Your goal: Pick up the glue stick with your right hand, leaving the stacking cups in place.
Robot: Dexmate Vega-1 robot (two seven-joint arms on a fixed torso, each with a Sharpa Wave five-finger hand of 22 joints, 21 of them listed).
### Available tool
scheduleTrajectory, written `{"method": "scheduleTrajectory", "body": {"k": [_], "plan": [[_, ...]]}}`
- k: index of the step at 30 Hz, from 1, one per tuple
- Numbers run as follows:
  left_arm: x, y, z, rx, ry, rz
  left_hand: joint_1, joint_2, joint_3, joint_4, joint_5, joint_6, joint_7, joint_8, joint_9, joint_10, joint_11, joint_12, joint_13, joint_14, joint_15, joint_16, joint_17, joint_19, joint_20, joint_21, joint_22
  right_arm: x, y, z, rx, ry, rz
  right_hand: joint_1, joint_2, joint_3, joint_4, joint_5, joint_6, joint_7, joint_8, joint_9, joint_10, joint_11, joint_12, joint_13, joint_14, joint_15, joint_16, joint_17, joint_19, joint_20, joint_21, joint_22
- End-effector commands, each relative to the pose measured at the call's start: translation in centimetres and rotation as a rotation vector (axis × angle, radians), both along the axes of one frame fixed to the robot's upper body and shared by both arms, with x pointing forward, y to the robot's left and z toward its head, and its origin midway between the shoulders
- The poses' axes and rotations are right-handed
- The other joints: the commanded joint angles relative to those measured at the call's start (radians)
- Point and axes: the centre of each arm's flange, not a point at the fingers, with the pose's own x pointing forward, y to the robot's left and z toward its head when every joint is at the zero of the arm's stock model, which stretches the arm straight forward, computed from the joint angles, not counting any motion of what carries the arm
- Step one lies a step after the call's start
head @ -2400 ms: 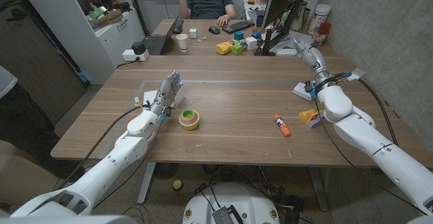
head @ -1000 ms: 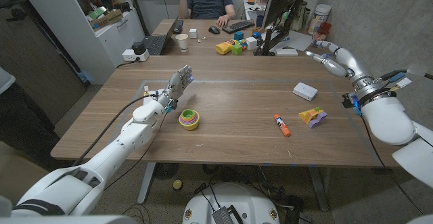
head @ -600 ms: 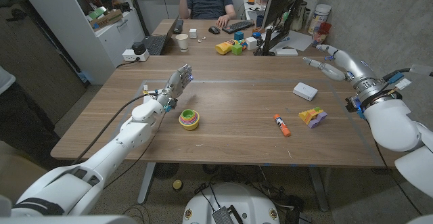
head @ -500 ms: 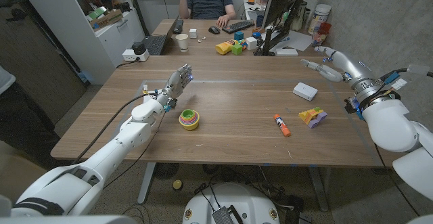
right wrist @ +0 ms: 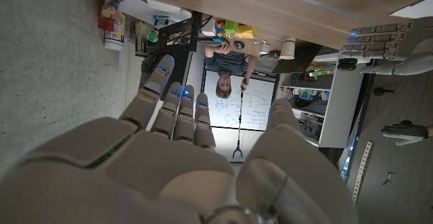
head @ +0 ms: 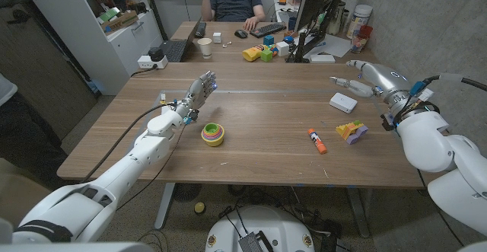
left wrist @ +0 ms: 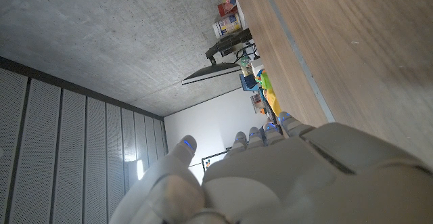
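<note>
The glue stick (head: 316, 140), orange with a white band, lies on the table's right half near the front. The stacking cups (head: 212, 135), nested yellow, green and pink, sit left of centre. My right hand (head: 367, 78) hovers open over the far right of the table, behind the glue stick, fingers stretched toward the table's middle; its palm (right wrist: 169, 156) shows in the right wrist view. My left hand (head: 199, 94) is raised behind and left of the cups, fingers straight and holding nothing; its palm (left wrist: 284, 176) also shows in the left wrist view.
A white box (head: 343, 102) lies just below my right hand. A yellow and purple toy (head: 351, 131) sits right of the glue stick. A monitor (head: 312, 12), toys, a cup and a keyboard stand on the far desk, where a person (head: 232, 1) sits.
My right arm has swung inward, bringing the hand from the far right edge to above the white box. The left hand has barely moved over the last second.
</note>
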Motion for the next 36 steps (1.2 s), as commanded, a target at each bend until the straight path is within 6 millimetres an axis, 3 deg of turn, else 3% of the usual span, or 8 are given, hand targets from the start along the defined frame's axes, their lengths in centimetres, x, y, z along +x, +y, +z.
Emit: {"method": "scheduleTrajectory", "body": {"k": [1,22,36], "plan": [[-0.1,0.1,0.1,0.004,-0.003,-0.003,-0.004,0.051,-0.004,-0.002,0.007,-0.006,-0.002,0.005,0.002,-0.048,0.0,0.003,0.003,-0.079,0.002,0.003,0.002,-0.007,0.002,0.001,0.004,0.4,1.1,-0.5,-0.074,0.1,-0.066,0.013,-0.002,-0.003,-0.001,0.011,0.007,0.001,0.001,0.006,0.007,-0.003,0.004,0.002,0.009,-0.001,0.004,0.002,0.009,-0.001,0.005,0.002],[-0.4,0.4,0.1,0.003,-0.009,-0.001,-0.004,0.05,-0.007,-0.002,0.007,-0.006,-0.001,0.006,0.002,-0.048,0.0,0.003,0.003,-0.08,0.002,0.004,0.002,-0.007,0.003,0.001,0.004,1.9,3.2,-1.1,-0.19,0.171,-0.153,0.035,-0.007,-0.006,-0.009,0.017,-0.01,-0.012,-0.007,0.006,-0.017,-0.024,-0.008,0.002,0.017,-0.017,-0.001,0.001,0.017,-0.002,0.0,0.002],[-0.6,0.4,-0.1,0.002,-0.007,0.002,-0.005,0.049,-0.009,-0.001,0.007,-0.006,-0.002,0.006,0.002,-0.048,0.001,0.003,0.003,-0.08,0.003,0.004,0.002,-0.007,0.002,0.001,0.004,3.1,4.1,-2.0,-0.253,0.251,-0.19,0.073,-0.005,-0.001,-0.019,0.027,-0.016,-0.027,-0.009,0.007,-0.026,-0.034,-0.012,0.003,0.021,-0.028,-0.006,0.001,0.049,-0.011,0.006,0.002]]}}
